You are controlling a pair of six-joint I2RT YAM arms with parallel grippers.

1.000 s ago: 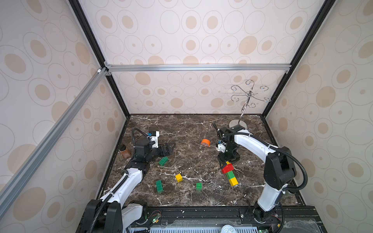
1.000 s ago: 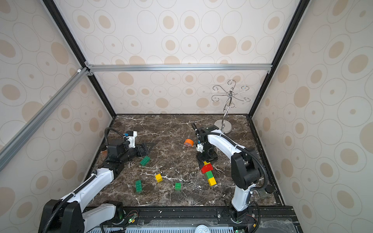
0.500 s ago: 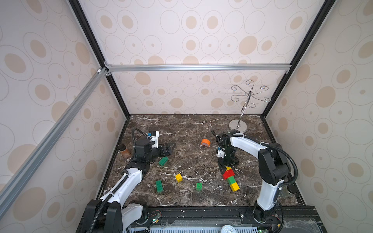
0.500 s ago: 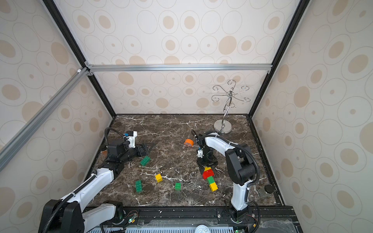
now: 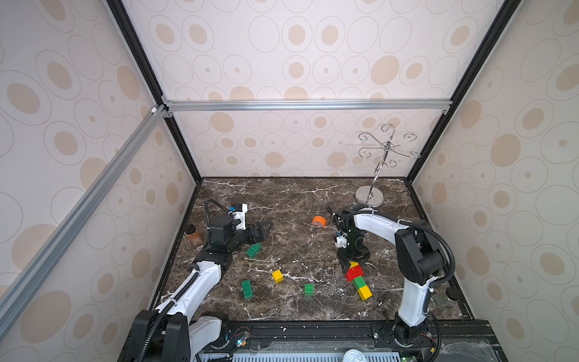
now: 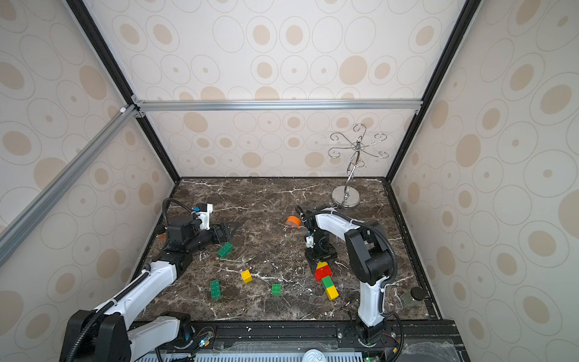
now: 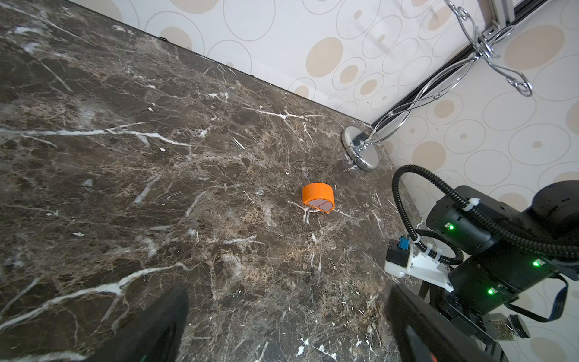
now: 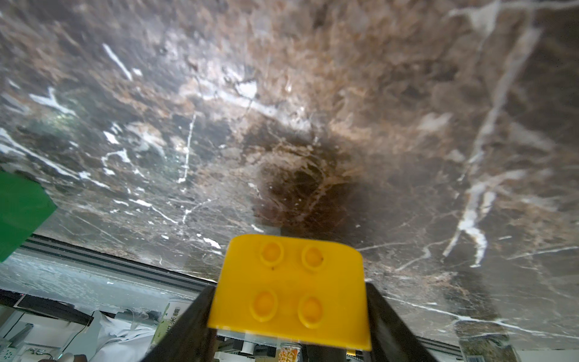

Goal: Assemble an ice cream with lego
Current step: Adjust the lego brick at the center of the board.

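Pinching the yellow studded piece at about half spread, the right gripper has been drawn toward the front edge of the marble table. The brick stack has been carried along, so its pieces are judged firmly joined. Its long axis is pointed frontward from the gripper and slightly rightward, yellow brick leading. The left gripper is held wide apart near a green oblong brick.

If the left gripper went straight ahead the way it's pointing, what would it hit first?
Probably the orange half-round lego piece, lying on the dark marble table almost in line ahead of the open left gripper. The gripper's height is unclear, so it might graze the table first.
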